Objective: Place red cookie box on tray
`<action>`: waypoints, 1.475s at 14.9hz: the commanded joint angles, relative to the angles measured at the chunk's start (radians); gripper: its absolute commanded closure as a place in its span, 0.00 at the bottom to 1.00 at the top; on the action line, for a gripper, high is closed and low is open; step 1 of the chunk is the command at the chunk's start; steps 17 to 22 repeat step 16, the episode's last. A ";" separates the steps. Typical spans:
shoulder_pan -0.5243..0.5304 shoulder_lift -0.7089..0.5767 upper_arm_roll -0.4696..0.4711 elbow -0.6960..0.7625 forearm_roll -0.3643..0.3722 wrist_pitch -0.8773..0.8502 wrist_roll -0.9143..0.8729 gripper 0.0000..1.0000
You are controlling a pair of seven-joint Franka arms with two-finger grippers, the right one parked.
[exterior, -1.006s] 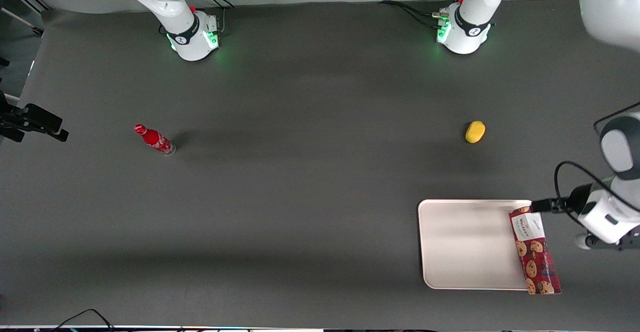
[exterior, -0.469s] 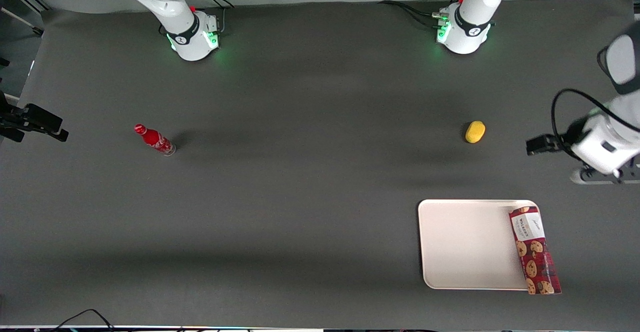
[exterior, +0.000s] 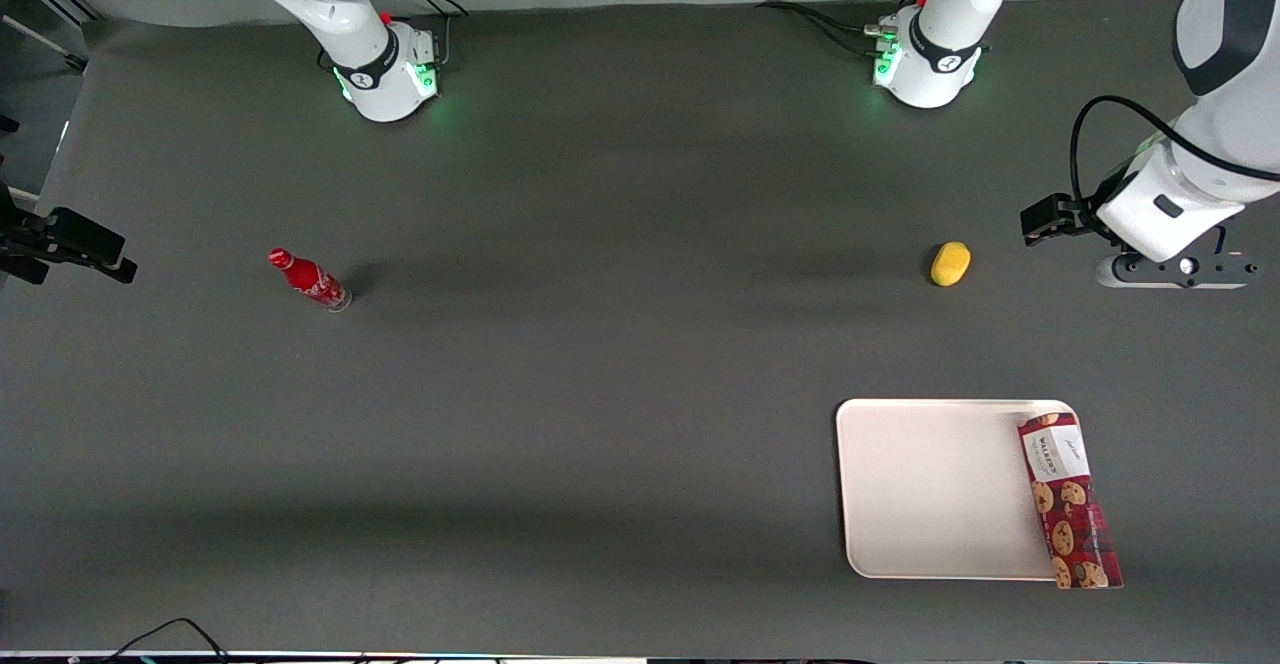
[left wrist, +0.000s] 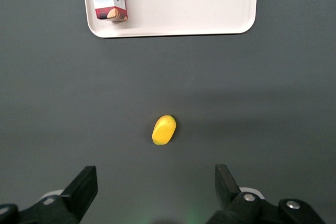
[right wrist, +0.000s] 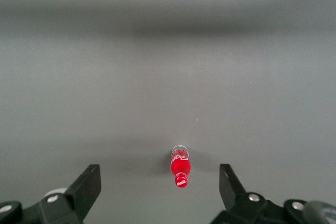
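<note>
The left arm's pincer (exterior: pixel 1170 274) hangs wide open and empty, well apart from the red cookie box (exterior: pixel 1070 500), which lies lengthwise along the tray (exterior: pixel 930 489) edge, nearer the front camera.

gripper (left wrist: pixel 155 192) withdrawn from tray (exterior: pixel 930 489), raised

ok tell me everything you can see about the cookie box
The cookie box is a long, thin carton, apparently cardboard, in dark red tartan with chocolate-chip cookie pictures and a white label panel at the end farther from the front camera. It lies flat along the tray's edge toward the working arm's end of the table, slightly skewed, its near end overhanging the tray's rim. Nothing else touches it. The end effector is open and empty, well away, above the table near a yellow object.
</note>
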 commanded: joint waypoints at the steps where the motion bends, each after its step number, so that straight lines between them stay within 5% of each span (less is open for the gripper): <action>1: 0.020 -0.025 -0.013 -0.025 0.021 -0.013 -0.015 0.00; 7: 0.006 -0.178 0.012 -0.079 0.021 -0.060 -0.032 0.00; 12: 0.006 -0.130 0.021 0.047 0.021 -0.059 -0.035 0.00; 22: 0.008 -0.107 0.026 0.064 0.020 -0.057 -0.037 0.00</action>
